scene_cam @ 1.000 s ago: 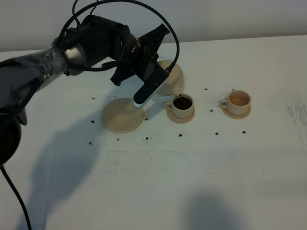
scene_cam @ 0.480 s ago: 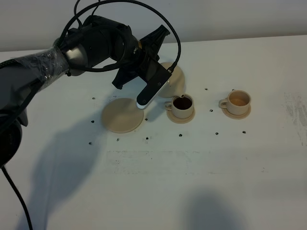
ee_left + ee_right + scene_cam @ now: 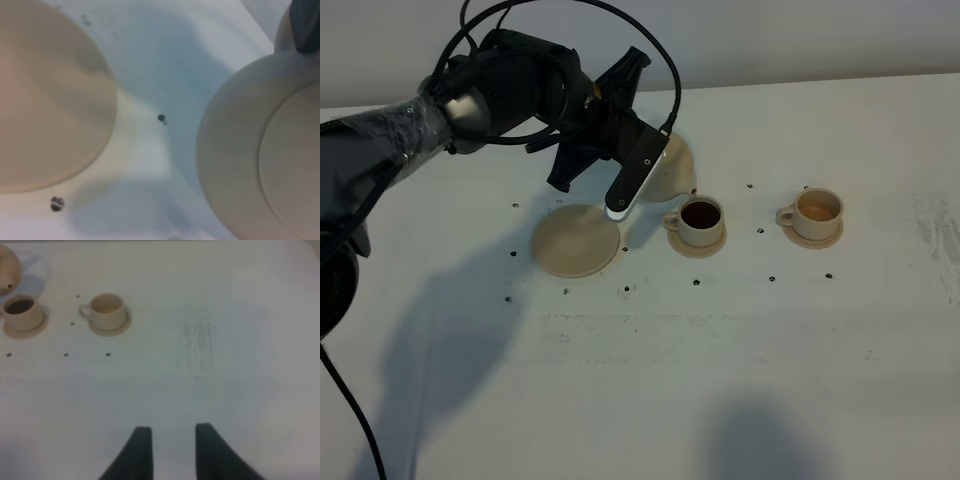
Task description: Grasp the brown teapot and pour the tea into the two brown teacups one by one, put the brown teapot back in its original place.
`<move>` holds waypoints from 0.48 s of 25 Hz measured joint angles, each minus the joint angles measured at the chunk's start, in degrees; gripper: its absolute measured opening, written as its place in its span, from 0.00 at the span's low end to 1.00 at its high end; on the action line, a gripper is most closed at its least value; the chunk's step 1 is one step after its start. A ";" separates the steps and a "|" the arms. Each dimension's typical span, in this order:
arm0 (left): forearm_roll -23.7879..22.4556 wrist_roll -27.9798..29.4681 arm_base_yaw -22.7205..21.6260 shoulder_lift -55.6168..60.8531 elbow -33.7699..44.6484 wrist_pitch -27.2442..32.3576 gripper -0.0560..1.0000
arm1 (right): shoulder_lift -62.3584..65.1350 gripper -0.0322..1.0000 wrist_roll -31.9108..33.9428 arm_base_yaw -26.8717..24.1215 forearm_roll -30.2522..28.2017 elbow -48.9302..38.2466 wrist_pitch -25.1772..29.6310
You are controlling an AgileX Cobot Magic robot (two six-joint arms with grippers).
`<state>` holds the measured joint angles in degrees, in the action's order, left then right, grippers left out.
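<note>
The brown teapot (image 3: 672, 170), squat and beige-tan, shows just above centre frame, partly hidden, off its wide round saucer plate (image 3: 577, 240), which lies bare to its lower left. Just right of the plate, the left teacup (image 3: 700, 220) holds dark tea on its small saucer; the right teacup (image 3: 817, 212), further right, looks pale inside.

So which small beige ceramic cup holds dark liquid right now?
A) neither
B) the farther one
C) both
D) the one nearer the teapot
D: the small beige ceramic cup nearer the squat beige ceramic teapot shows a dark brown surface inside; the farther cup looks pale tan inside.
</note>
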<state>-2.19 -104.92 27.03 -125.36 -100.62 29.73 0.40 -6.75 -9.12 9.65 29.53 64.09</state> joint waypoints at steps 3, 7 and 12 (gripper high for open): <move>0.54 2.86 -0.45 0.00 0.00 1.35 0.16 | 0.00 0.25 0.00 0.00 0.00 0.00 0.00; 2.19 7.54 -0.85 0.10 0.00 3.44 0.16 | 0.00 0.25 0.00 0.00 0.00 0.00 0.00; 3.65 15.53 -1.59 2.24 0.00 7.16 0.16 | 0.00 0.25 0.00 0.00 0.00 0.00 0.00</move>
<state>1.46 -89.39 25.44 -123.13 -100.62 36.89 0.40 -6.75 -9.12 9.65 29.53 64.09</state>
